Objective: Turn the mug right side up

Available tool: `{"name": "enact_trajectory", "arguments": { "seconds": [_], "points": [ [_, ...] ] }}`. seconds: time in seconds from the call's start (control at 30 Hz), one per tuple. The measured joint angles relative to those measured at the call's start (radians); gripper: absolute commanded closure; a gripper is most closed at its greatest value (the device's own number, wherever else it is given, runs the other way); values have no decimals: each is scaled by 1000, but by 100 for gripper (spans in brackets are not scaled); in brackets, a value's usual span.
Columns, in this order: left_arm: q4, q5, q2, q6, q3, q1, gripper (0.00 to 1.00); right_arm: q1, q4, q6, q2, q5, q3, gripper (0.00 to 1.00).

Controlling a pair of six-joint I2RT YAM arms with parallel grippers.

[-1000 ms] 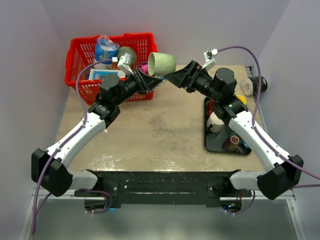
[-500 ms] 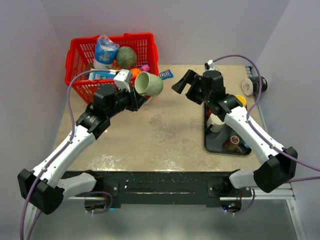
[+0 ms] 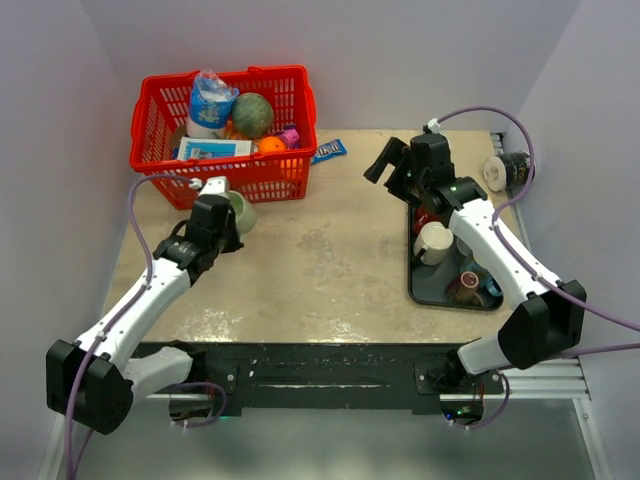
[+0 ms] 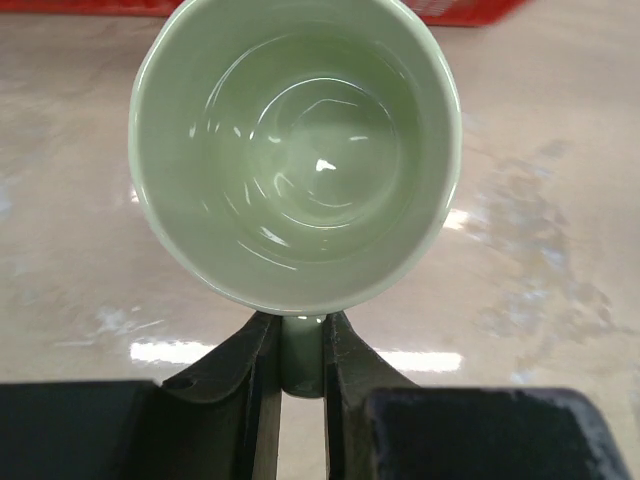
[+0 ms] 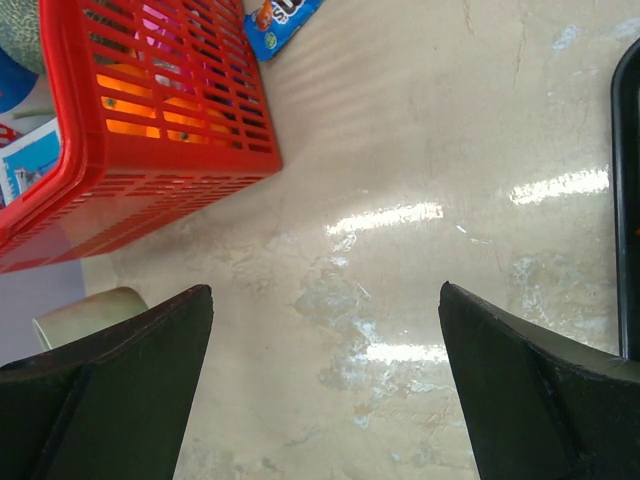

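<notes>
Over the beige surface [image 3: 330, 270], just in front of the red basket [image 3: 225, 178], our left fingers [image 4: 255, 395] grip the green mug [image 4: 295, 150] by its handle, while our right fingers [image 5: 110, 385] gape wide.

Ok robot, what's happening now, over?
Left gripper shut on handle of pale green ceramic mug. Right gripper open, empty. Red plastic basket close behind mug.

The mug [image 4: 295, 150] was pale green and glossy, glazed inside and out, and empty (one small highlight glinted on its inner bottom). Its round mouth faced the left wrist camera. Its handle [image 4: 302, 365] was at the lower edge, pinched in the left gripper [image 4: 300, 325]. From above, it was at the left of the table [image 3: 330, 260], just before the red basket [image 3: 260, 180]. Whether its base touched down could not be told.
</notes>
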Motion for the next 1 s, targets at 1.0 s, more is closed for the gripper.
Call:
{"name": "enact_trajectory", "arguments": {
  "seconds": [1.0],
  "points": [
    [7, -228, 191, -87, -145, 389, 99, -60, -47, -1, 13, -98, -28, 1]
  ]
}}
